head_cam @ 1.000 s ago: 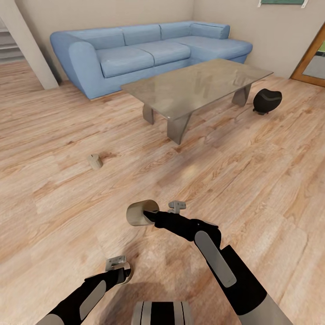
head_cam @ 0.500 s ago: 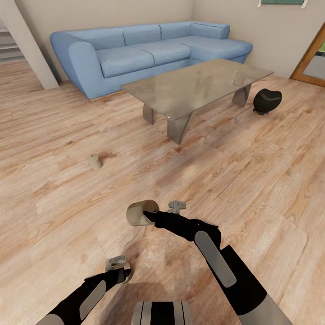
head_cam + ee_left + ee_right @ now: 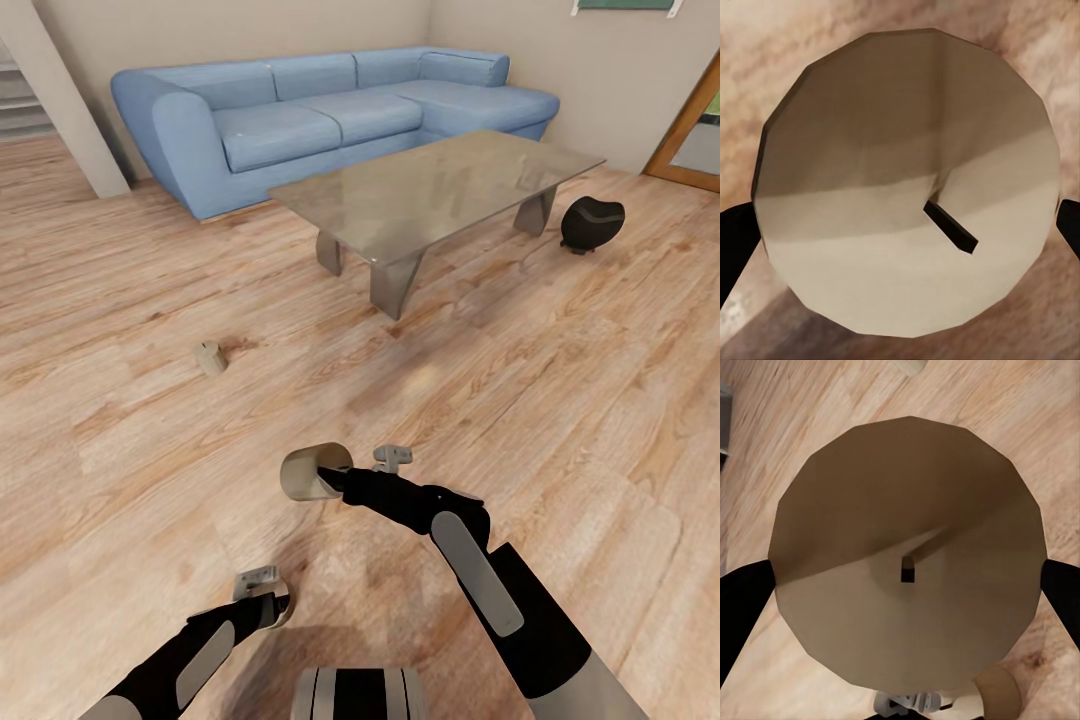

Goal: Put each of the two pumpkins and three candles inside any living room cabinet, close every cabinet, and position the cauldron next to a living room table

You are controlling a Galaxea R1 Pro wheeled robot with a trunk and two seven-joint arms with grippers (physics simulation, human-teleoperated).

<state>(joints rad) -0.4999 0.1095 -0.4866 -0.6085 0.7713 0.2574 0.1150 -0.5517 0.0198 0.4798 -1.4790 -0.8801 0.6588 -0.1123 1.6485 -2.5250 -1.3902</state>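
Note:
My right gripper (image 3: 322, 474) is shut on a tan candle (image 3: 308, 472), held sideways well above the plank floor. In the right wrist view that candle's (image 3: 907, 562) wick end faces the camera between two black fingers (image 3: 742, 611). My left gripper (image 3: 268, 604) is shut on a second candle (image 3: 280, 606). In the left wrist view the pale top of this candle (image 3: 907, 180) sits between the fingertips (image 3: 1069, 225). A third small candle (image 3: 210, 357) lies on the floor to the left. The black cauldron (image 3: 591, 222) stands beside the coffee table (image 3: 440, 185). The pumpkins and the cabinet are out of view.
A blue corner sofa (image 3: 300, 115) lines the far wall behind the table. A wooden door frame (image 3: 690, 130) is at the right edge and a pale pillar (image 3: 60, 100) at the far left. Open plank floor lies between me and the table.

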